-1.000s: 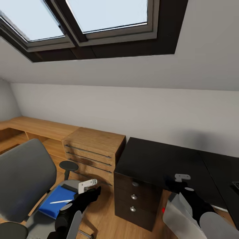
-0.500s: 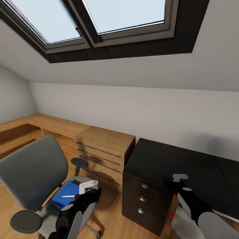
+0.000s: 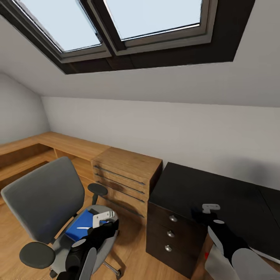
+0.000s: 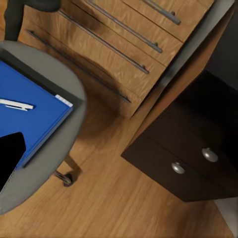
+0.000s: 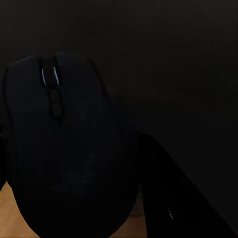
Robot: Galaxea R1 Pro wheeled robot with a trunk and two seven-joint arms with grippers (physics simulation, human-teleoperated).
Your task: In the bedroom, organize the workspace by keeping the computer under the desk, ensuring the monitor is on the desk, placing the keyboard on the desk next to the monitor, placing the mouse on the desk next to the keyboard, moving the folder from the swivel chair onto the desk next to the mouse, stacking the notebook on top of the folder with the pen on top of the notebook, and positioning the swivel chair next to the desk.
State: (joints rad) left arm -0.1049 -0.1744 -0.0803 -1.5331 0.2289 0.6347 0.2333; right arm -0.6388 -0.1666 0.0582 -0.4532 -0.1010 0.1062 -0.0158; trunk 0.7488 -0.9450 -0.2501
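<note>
The grey swivel chair (image 3: 42,198) stands on the floor left of the black desk (image 3: 202,186). On its seat (image 4: 29,193) lies the blue folder (image 3: 76,233) (image 4: 34,129), and the thin white pen (image 3: 82,228) (image 4: 15,104) rests on the folder. My left gripper (image 3: 112,225) hovers open above the seat's near edge, holding nothing. My right gripper (image 3: 200,217) is over the desk's front edge, shut on the black mouse (image 5: 64,148). The pale computer (image 3: 217,266) with its red light stands low beside the desk drawers. I cannot make out the notebook. The monitor and keyboard are out of view.
A light wooden drawer unit (image 3: 124,175) stands against the wall between the chair and the desk, and a low wooden shelf (image 3: 58,144) runs left from it. The sloped ceiling with a skylight (image 3: 155,19) hangs overhead. Wood floor (image 4: 114,198) lies open between the chair and the black drawers (image 4: 193,148).
The whole view has swung left and slightly up, so more of the chair shows. Both arms hold the same pose, and the mouse stays in the right gripper.
</note>
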